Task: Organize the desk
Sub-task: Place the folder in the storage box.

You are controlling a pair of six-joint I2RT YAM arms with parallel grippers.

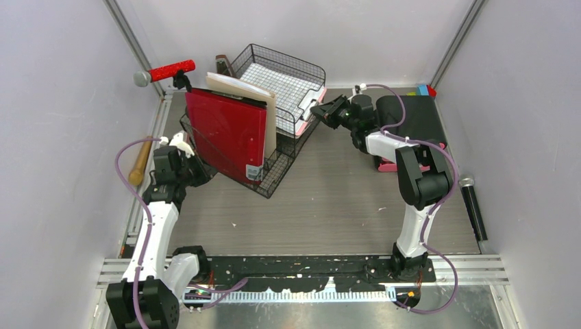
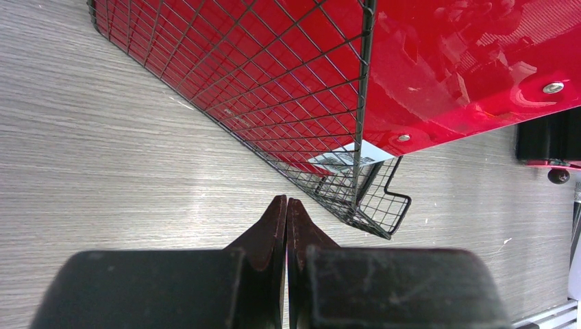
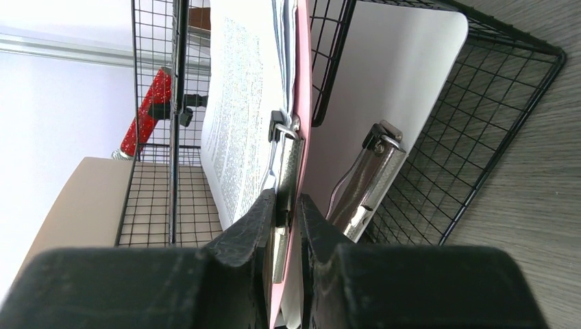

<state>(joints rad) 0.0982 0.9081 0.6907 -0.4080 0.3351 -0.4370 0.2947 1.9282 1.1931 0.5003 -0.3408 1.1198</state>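
Part done. Grey, matte wood-grain desk (image 1: 322, 212): black microphone (image 1: 473, 205) and wooden handle (image 1: 140, 161) lie unsorted at its sides. Left gripper (image 2: 286, 204) pressed together, empty, beside wire-mesh rack (image 2: 226, 75). Glossy red binder (image 1: 226, 130) leans inside. Right gripper (image 3: 286, 200) pinches pink clipboard (image 3: 302, 82) by its metal clip at the top tray

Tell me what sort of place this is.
Probably a robot test cell staged as an office: wood-grain desk boxed in by pale walls, wire-mesh tray rack holding a red binder, two arms bolted in front.
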